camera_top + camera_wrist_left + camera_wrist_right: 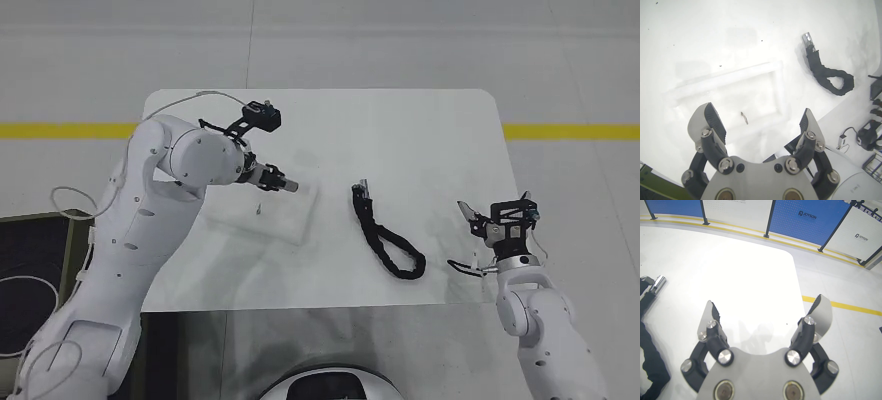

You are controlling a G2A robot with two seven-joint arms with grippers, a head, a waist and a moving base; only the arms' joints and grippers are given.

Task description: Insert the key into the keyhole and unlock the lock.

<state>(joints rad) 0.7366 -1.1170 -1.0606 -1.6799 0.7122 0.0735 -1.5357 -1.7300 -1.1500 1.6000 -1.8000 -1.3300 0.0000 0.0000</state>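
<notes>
A shallow white tray (pixel 779 75) sits toward the worktop's (pixel 420 130) left edge, and its raised rim rings the small key (pixel 744 117) lying flat inside. The left tool (pixel 758 108) hangs over the tray near the key, spread wide and holding nothing. The black sleeved chain lock (pixel 385 240) lies near the worktop's middle, apart from the tray. The right tool (pixel 765 300) hangs by the right edge, wide open and empty.

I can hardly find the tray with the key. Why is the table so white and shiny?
Left wrist view: strong light blends the white tray into the white table; only faint shadows show its rim, while the key looks dark. Right wrist view: the table glares brightest beyond the right gripper.
</notes>
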